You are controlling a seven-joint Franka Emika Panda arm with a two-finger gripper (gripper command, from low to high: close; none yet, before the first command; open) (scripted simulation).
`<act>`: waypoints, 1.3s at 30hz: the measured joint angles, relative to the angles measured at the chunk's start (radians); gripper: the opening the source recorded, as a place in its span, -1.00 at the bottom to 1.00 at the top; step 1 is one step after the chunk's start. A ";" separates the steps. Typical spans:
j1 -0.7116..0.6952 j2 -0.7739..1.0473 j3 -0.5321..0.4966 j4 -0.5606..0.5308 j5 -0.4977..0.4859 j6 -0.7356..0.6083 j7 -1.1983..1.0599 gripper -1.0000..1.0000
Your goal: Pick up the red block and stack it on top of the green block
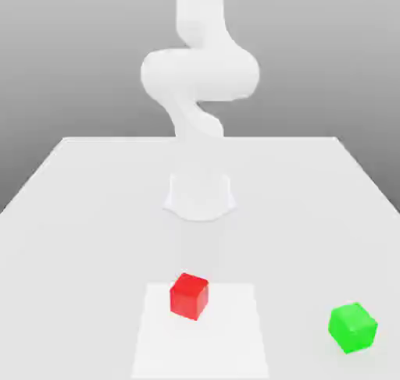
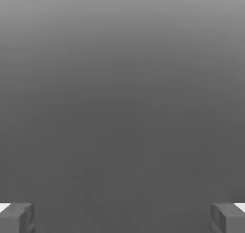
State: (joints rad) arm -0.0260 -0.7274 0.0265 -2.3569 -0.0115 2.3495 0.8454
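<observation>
A red block (image 1: 189, 295) rests on the white table (image 1: 94, 214), near the front and about at the middle. The green block (image 1: 352, 327) sits apart from it, toward the exterior view's right and slightly nearer the front edge. In the hand view, my gripper (image 2: 122, 217) is open: its two grey fingertips (image 2: 16, 217) stand far apart with nothing between them, against a plain grey background.
The white arm (image 1: 199, 74) rises from its base (image 1: 199, 195) at the middle of the table, behind the red block. A lighter square patch (image 1: 234, 339) marks the table under and around the red block.
</observation>
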 joint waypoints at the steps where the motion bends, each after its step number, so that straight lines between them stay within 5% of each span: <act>1: -0.012 0.036 0.011 -0.027 -0.006 0.024 0.023 0.00; 17: -0.125 0.635 0.078 -0.460 0.003 0.424 0.315 0.00; 25: -0.095 0.911 0.028 -0.459 -0.053 0.652 0.381 0.00; 26: -0.086 0.937 0.018 -0.456 -0.060 0.673 0.385 -1.00; 33: -0.087 0.939 0.018 -0.456 -0.064 0.676 0.389 -1.00; 39: -0.096 0.761 0.046 -0.480 0.005 0.524 0.339 -1.00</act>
State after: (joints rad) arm -0.1224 0.0333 0.0722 -2.8368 -0.0064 2.8736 1.1848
